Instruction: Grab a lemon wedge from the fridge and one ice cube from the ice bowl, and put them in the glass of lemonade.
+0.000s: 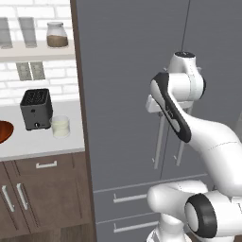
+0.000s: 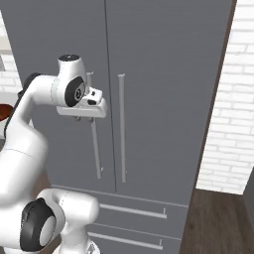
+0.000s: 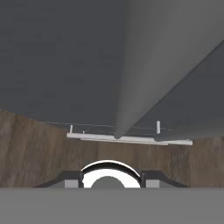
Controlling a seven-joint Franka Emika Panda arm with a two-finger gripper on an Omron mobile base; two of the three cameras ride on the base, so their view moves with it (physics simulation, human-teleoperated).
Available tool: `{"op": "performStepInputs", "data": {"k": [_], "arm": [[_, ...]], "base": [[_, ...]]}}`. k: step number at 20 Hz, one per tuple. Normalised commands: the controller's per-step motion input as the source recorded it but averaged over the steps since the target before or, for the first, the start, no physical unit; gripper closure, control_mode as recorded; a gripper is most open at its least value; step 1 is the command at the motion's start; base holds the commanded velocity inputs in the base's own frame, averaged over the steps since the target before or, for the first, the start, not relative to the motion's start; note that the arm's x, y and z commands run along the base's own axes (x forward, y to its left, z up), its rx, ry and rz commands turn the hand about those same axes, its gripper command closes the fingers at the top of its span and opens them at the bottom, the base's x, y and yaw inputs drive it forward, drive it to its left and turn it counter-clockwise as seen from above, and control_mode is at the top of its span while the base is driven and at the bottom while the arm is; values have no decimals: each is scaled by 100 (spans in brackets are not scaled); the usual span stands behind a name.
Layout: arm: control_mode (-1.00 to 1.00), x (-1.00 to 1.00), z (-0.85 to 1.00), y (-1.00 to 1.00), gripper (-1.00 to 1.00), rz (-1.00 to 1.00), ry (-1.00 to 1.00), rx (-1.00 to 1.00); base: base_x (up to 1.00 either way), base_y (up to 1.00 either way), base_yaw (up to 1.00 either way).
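Grey and matte, the fridge [image 1: 127,94] stands with both doors shut, its two slim bar handles side by side at the middle seam. The gripper [image 2: 84,118] sits at the upper part of the left door's handle [image 2: 95,149], pointing downward along it; in the hand view that handle [image 3: 140,65] runs ahead of the finger positions toward the drawer handle [image 3: 129,139] below, and the fingers are open, not set around the bar. On the pale counter [image 1: 28,144] left of the fridge, the glass of lemonade [image 1: 60,126] stands just beside a black toaster [image 1: 36,108], and the reddish-brown ice bowl [image 1: 4,131] shows at the picture's left edge.
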Motion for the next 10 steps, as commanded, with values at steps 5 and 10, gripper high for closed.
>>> {"op": "performStepInputs", "data": {"k": [5,10], "arm": [[-100,-23,0,-4,-100,0,7,0],[-100,-64,-24,-28,-100,-2,9,4]], "base": [[0,0,0],[0,0,0]]}}
